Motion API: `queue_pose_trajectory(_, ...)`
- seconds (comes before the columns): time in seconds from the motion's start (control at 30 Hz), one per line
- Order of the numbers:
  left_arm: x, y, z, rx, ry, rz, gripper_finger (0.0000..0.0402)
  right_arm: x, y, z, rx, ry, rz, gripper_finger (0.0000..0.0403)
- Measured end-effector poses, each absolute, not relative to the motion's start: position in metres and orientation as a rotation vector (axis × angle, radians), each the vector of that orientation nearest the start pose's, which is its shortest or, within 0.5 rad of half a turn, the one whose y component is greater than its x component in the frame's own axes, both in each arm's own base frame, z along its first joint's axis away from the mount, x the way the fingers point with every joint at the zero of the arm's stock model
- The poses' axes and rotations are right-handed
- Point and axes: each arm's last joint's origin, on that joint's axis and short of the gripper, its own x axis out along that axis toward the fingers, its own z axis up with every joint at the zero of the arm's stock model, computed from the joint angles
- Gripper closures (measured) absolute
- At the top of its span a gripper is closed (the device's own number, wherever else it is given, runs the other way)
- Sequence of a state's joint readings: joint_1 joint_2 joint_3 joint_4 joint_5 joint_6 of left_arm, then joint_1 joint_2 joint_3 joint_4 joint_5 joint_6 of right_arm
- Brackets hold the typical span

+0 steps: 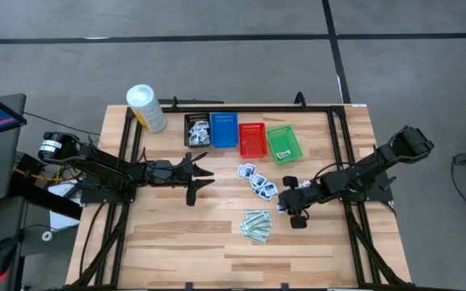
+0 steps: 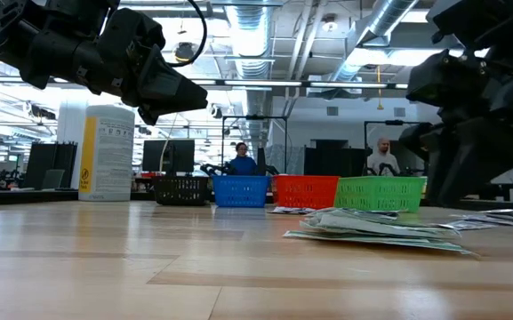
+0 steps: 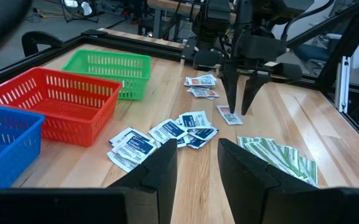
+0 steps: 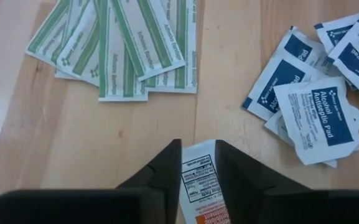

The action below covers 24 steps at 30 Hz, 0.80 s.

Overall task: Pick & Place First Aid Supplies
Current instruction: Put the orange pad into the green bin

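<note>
Red-printed white packet (image 4: 199, 180) flat on the table (image 1: 176, 234), directly under the right gripper (image 3: 241, 111), seen between its two dark fingertips in the right wrist view. Fingers slightly spread, one tip either side of the packet, nothing pinched yet; tips pointed straight down, close above the wood in the left wrist view. Same packet visible at the foot of those fingers (image 3: 229, 116).

Fan of pale-green strips (image 4: 126, 46) just beyond that packet, also near the table's front middle in the high view (image 1: 256, 225). Cluster of blue-printed alcohol pads (image 4: 316, 93) off to one side, between the right gripper and the baskets (image 1: 255, 179). A few more red-printed packets (image 3: 201, 81) near the green basket (image 1: 284, 143).

Row of baskets along the far edge: black basket (image 1: 197, 129) with several white packets inside, blue basket (image 1: 224, 129), red basket (image 1: 253, 140), then green with a packet in it. White tub (image 1: 145, 107) beside the black basket.

Left gripper (image 1: 202, 179) hovering above bare wood left of the supplies, fingers spread apart, holding nothing.
</note>
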<state>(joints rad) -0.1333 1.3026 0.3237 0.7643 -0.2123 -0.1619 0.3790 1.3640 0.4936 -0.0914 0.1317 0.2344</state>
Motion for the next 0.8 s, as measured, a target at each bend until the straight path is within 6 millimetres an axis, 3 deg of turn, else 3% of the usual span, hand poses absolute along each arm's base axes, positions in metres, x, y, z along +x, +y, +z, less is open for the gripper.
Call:
queue_pose_trajectory(0.4, 0.229, -0.025, 0.168, -0.124, 0.205, 0.096, 0.0286, 0.198, 0.075, 0.120, -0.039, 0.988, 0.105, 0.0242)
queue_pose_trajectory(0.8, 0.229, -0.025, 0.168, -0.124, 0.205, 0.096, 0.0286, 0.182, 0.067, 0.101, -0.014, 1.003, 0.043, 0.0252)
